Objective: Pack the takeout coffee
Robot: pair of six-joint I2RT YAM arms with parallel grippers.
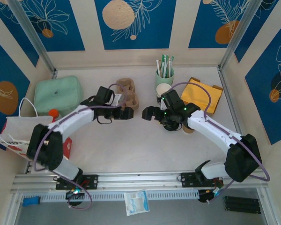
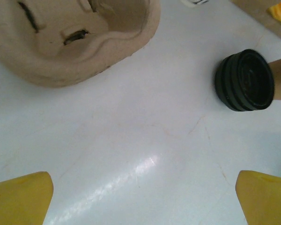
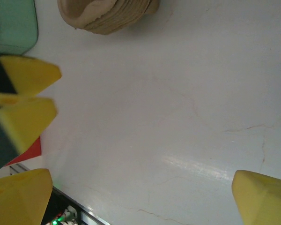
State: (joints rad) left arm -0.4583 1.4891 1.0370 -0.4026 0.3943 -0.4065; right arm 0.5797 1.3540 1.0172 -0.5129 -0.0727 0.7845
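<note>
The left gripper (image 1: pixel 129 113) and right gripper (image 1: pixel 145 114) are facing each other, each hanging with its 2 jaws spread wide, gripping nothing. The takeout coffee (image 1: pixel 163 89) is standing just beside the green cup of sticks (image 1: pixel 164 75).

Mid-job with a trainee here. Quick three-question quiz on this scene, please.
1. True or false: the left tool and the right tool are both open and empty.
2. Fill in: in the left wrist view, the stack of black lids lies to the ___ of the pulp cup carrier.
3. Which stands right beside the pale green cup of sticks? A pulp cup carrier, B takeout coffee, C stack of black lids.
Key: 1 true; 2 right; 3 B.
</note>
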